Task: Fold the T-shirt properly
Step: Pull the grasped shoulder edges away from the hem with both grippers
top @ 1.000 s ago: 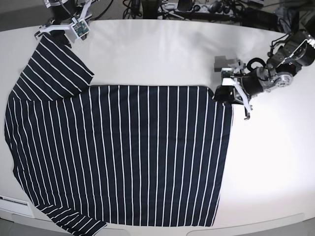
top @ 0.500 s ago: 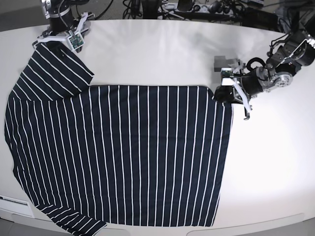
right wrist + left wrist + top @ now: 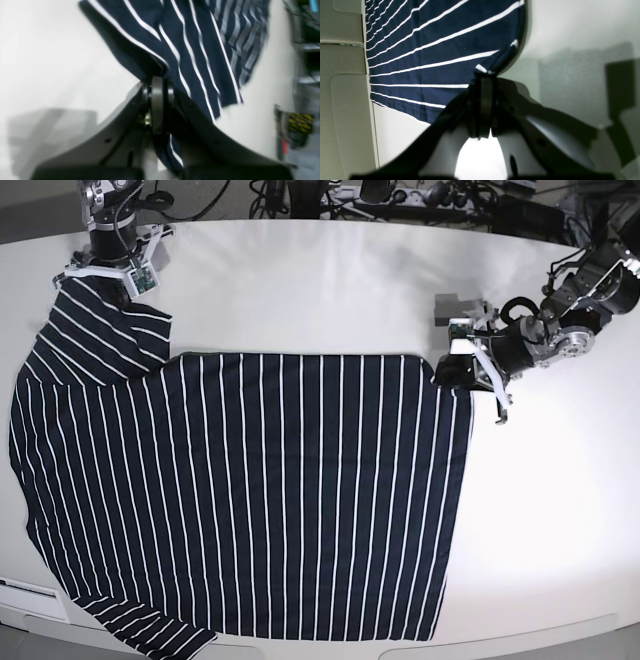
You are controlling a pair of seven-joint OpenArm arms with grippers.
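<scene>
Lifting unevenly could drag the T-shirt [image 3: 250, 490], spread flat across the table [image 3: 330, 290], since the right gripper [image 3: 156, 87] pinches only the far-left sleeve tip and the left gripper [image 3: 482, 82] the far-right hem corner.

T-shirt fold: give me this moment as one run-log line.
stage: corners gripped, no fold yet | left gripper: shut on T-shirt hem corner | right gripper: shut on sleeve edge | T-shirt: flat on table
</scene>
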